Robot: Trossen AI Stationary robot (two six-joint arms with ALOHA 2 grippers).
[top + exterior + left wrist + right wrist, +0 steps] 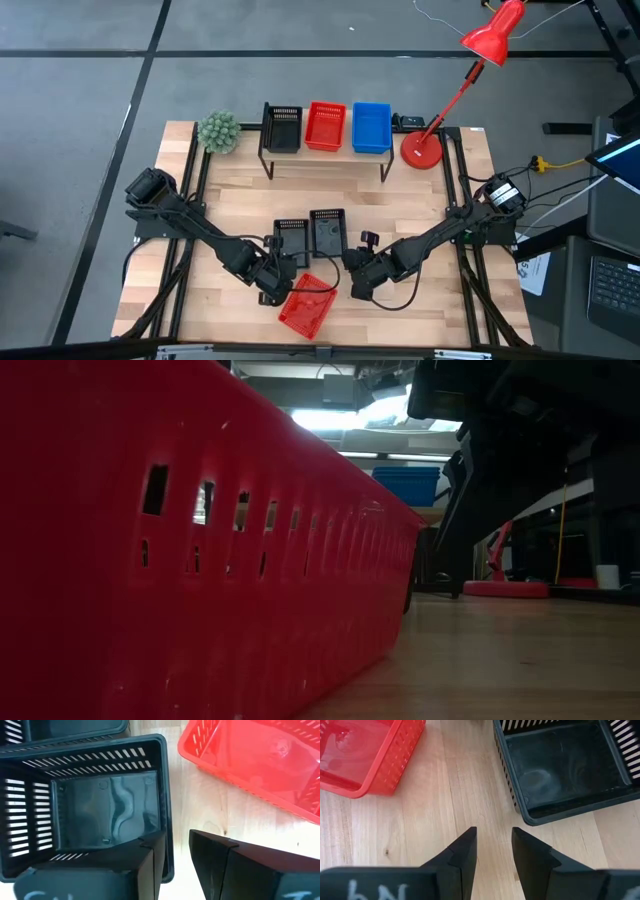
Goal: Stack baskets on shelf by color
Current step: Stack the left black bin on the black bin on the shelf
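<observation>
Baskets sit in two groups: one black (282,129), one red (325,126) and one blue (371,127) on the shelf (325,158), while two black baskets (310,236) and a red basket (308,304) lie on the counter (430,200) by our arms. Our left gripper (175,865) straddles the near wall of a black basket (90,805), jaws narrowly parted, one finger inside, one outside; our right gripper (494,855) hangs empty, jaws narrowly open, just short of the other black basket (565,770). We judge the thin wall could slip or the basket tip into its neighbour if we close off-centre.

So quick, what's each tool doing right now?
Left tool: open, one finger inside a black basket, straddling its wall.
Right tool: open, empty, over bare table.
</observation>
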